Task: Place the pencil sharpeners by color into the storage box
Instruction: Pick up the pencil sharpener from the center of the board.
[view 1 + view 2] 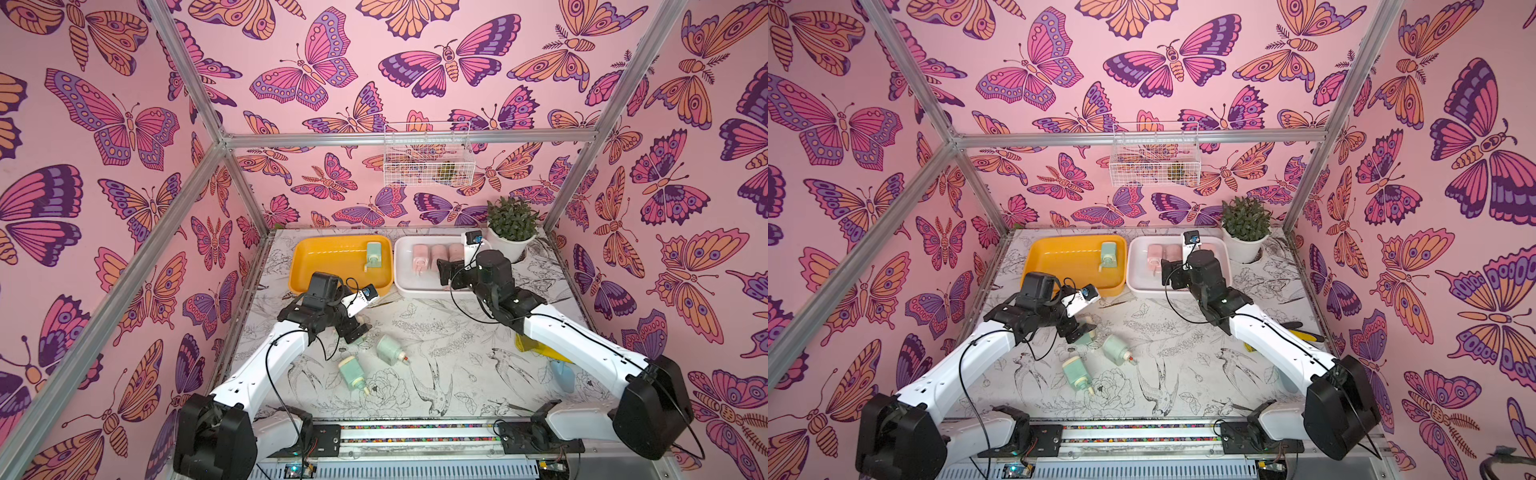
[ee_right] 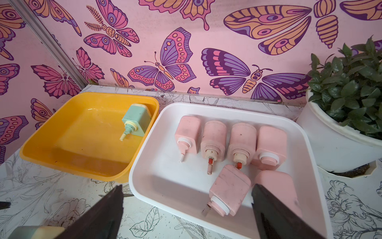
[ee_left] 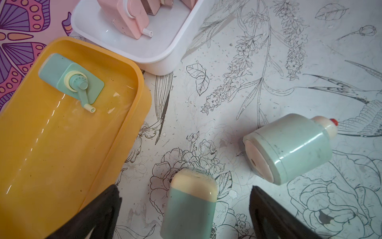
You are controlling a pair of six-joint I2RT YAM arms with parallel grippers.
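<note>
pink sorted, three greens left on the table

butterfly wallpaper closes in a table printed with line-drawn flowers and birds. between the wide-open jaws of the left gripper a mint green sharpener lies on the table, not yet gripped; nothing is held. a second green sharpener lies just beside it, and a third near the robot's side. one green sharpener already lies in the yellow box. in the right wrist view six pink sharpeners lie in the white box, four in a row and two nearer the camera, so by the look of it the pink share is done and three green ones are left. the right gripper hovers at the white box's near edge, jaws spread wide and empty, one finger in front of the nearest pink sharpener. a potted plant stands beside the white box.
</note>
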